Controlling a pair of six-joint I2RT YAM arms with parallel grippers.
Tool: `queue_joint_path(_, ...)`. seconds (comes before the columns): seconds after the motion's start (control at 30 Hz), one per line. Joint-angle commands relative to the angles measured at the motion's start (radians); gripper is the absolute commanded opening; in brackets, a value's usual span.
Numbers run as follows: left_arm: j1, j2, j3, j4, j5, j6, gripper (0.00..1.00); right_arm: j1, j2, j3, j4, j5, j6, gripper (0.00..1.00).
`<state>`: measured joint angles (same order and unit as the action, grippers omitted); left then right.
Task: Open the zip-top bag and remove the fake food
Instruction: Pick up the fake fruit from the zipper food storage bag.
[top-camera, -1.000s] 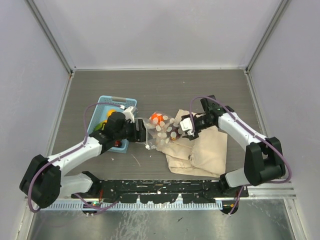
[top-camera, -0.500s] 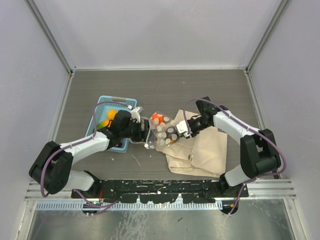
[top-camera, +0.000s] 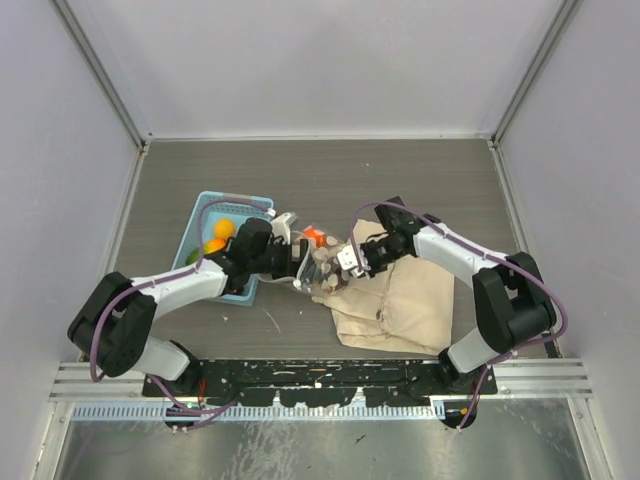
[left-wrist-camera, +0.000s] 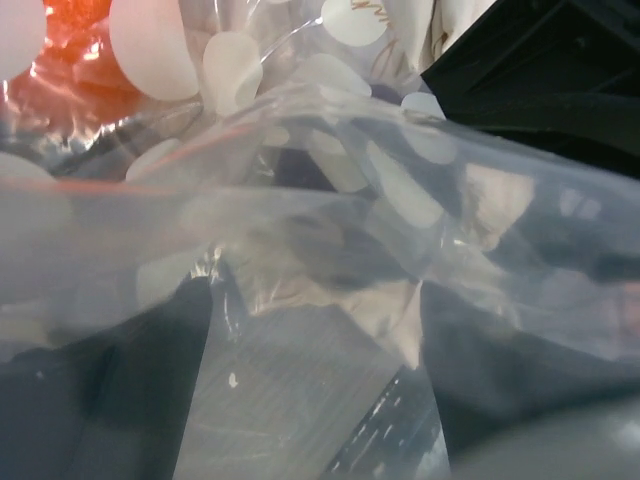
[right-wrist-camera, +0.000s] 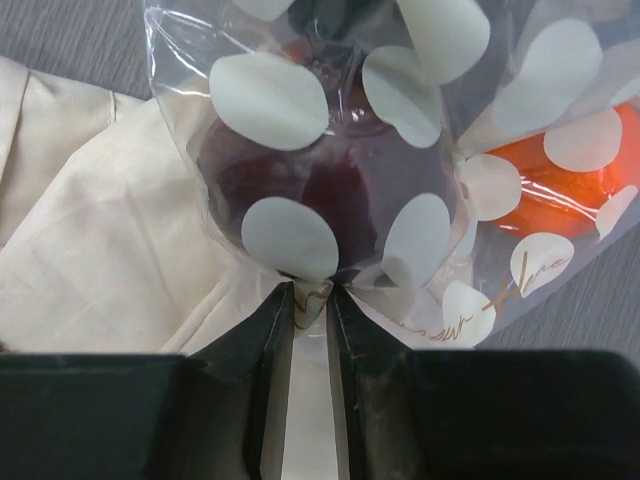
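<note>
**A:** Anything new nearest the bases?

**B:** No. The beige cloth bag (top-camera: 400, 305) lies as before, at four o'clock from the zip-top bag (top-camera: 318, 272), whose edge overlaps it.

**A:** And at the bag itself?

**B:** The right gripper (right-wrist-camera: 308, 300) has come in from three o'clock and narrowed. It is now closing on a thin fold of the spotted plastic. The left gripper (top-camera: 292, 262) has pushed in from nine o'clock, bunching the bag. Its wrist view is all plastic, so I cannot tell how its jaws stand.

**A:** The fake food (top-camera: 314, 237)?

**B:** Still inside the bag. A maroon piece (right-wrist-camera: 320, 190) sits just beyond the right fingertips. Farther off, at ten o'clock, the blue basket (top-camera: 228, 197) holds orange fruits (top-camera: 221, 229).

**A:** Meaning?

**B:** Neither side is secured yet. I'd judge the left must still catch the opposite lip before the mouth can part.
</note>
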<state>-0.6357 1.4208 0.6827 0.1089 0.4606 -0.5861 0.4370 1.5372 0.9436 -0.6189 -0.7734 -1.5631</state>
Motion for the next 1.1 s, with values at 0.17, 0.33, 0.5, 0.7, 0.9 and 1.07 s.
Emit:
queue_joint_path(0.17, -0.05, 0.034, 0.057, 0.09, 0.011, -0.004, 0.87, 0.055, 0.02, 0.036, 0.035, -0.034, 0.086, 0.23)
queue_joint_path(0.33, -0.071, 0.042, 0.063, 0.092, -0.004, -0.01, 0.92, 0.075, 0.031, 0.054, 0.038, -0.05, 0.166, 0.22)
queue_joint_path(0.5, -0.089, 0.052, 0.065, 0.091, -0.021, -0.013, 0.94, 0.095, 0.037, 0.07, 0.059, -0.06, 0.261, 0.18)
queue_joint_path(0.7, -0.11, 0.063, 0.063, 0.091, -0.035, -0.015, 0.96, 0.107, 0.038, 0.074, 0.097, -0.064, 0.343, 0.13)
queue_joint_path(0.9, -0.112, 0.062, 0.053, 0.067, -0.061, -0.015, 0.89, 0.112, 0.037, 0.075, 0.108, -0.061, 0.364, 0.12)
queue_joint_path(1.07, -0.113, 0.024, 0.059, 0.01, -0.099, 0.004, 0.59, 0.109, 0.031, 0.075, 0.11, -0.049, 0.367, 0.11)
